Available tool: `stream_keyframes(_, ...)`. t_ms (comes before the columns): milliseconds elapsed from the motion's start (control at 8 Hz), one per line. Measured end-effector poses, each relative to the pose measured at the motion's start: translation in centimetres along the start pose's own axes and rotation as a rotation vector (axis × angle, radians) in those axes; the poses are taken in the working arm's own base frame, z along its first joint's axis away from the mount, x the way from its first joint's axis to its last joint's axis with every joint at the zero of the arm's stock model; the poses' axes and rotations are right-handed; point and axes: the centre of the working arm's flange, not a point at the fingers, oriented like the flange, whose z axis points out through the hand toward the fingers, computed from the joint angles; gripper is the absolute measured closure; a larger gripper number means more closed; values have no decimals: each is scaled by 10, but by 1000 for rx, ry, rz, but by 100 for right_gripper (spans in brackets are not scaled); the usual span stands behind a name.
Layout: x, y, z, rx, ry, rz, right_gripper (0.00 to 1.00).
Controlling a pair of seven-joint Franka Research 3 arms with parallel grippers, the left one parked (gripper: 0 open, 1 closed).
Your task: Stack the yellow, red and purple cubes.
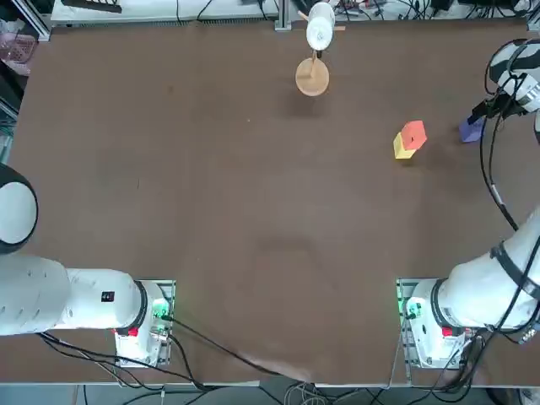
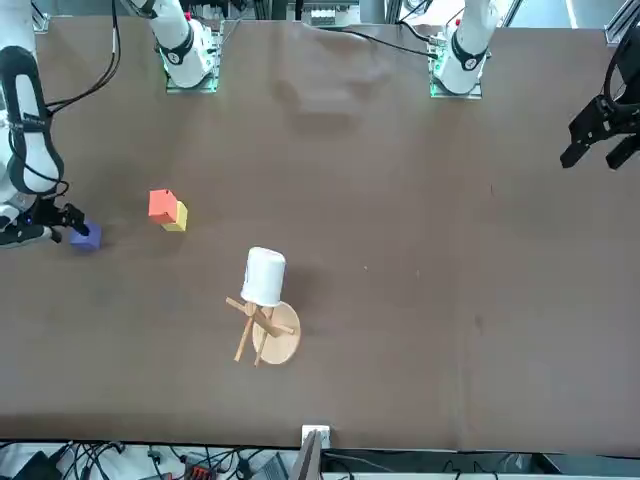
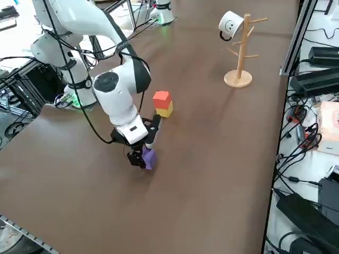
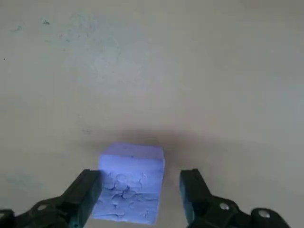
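The right arm reaches out along the table's right edge, elbow raised, wrist bent down so that the right gripper (image 3: 142, 157) points at the tabletop. Its fingers (image 4: 83, 192) are spread, one on each side of the purple cube (image 4: 129, 183) (a narrow gap shows on the one side; on the other I cannot tell whether the pad touches). The cube sits on the table (image 1: 253, 211) close to the right edge, toward the far half. The red cube (image 1: 413, 134) rests on the yellow cube (image 1: 404, 147), a little inward from the purple one, apart from the gripper. A wooden stand (image 1: 312, 74) carrying a white mug (image 3: 231, 24) stands near the middle of the far edge. The table's middle and left half lie open.
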Motion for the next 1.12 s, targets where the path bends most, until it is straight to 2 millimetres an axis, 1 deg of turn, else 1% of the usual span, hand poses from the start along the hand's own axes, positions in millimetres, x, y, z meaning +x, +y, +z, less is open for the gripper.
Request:
stream_keyframes(250,-1,-2,2,15,-4,7,0)
stream_keyframes(875,-6,-6,24,47,-42,13,0)
stream_keyframes(1125,-8,-6,33,47,-55,10,4)
